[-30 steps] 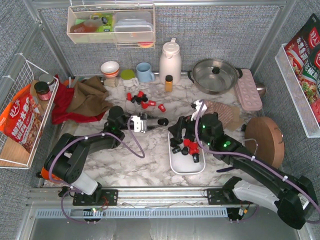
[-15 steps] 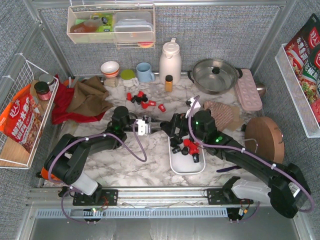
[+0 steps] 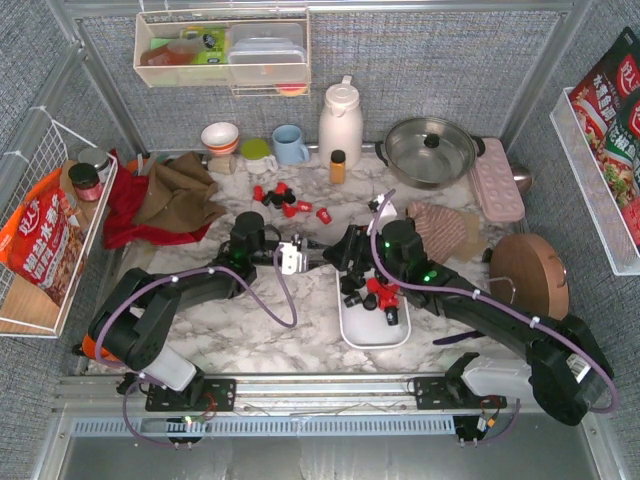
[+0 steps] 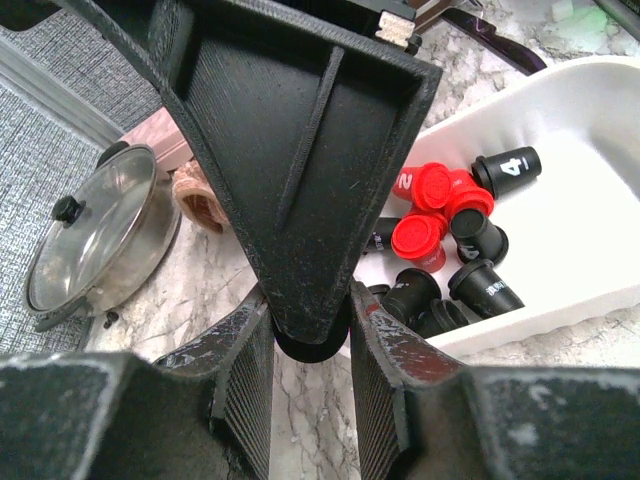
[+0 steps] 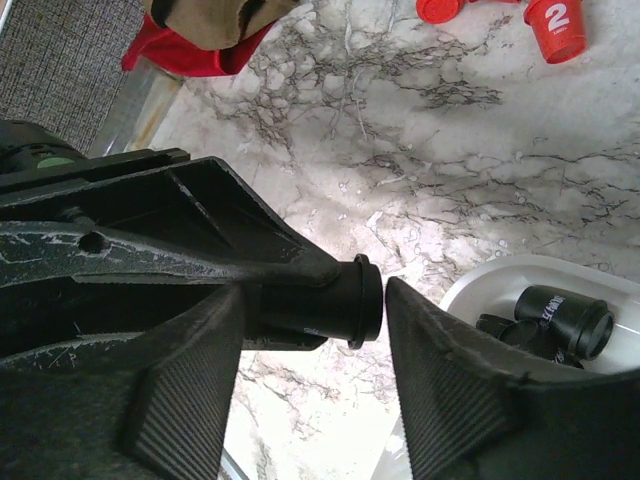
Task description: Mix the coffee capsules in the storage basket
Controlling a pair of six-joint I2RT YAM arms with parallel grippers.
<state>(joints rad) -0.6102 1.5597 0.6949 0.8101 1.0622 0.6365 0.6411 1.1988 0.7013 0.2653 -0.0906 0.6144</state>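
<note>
My left gripper (image 3: 298,256) is shut on a black capsule (image 4: 310,348) just left of the storage basket (image 3: 375,338). The right gripper (image 3: 336,252) meets it there. In the right wrist view the same black capsule (image 5: 340,300) lies lengthwise between the open right gripper's (image 5: 315,310) jaws, its rim next to the right pad (image 5: 420,330). One right finger (image 4: 300,150) fills the left wrist view over my left gripper (image 4: 310,330). The white basket (image 4: 600,120) holds red and black coffee capsules (image 4: 420,235), also seen from above (image 3: 372,292). Several red capsules (image 3: 285,198) lie loose on the marble.
Behind stand a steel pot (image 3: 430,150), white thermos (image 3: 340,120), amber bottle (image 3: 338,165), blue mug (image 3: 290,145) and bowls (image 3: 220,137). Red and brown cloths (image 3: 165,200) lie at left by a wire rack (image 3: 40,230). A pink box (image 3: 497,180) and round wooden board (image 3: 528,282) sit at right.
The right arm swung left from over the basket to meet the left gripper, which advanced rightward with its capsule. The right jaws opened wider, then narrowed around the capsule.
</note>
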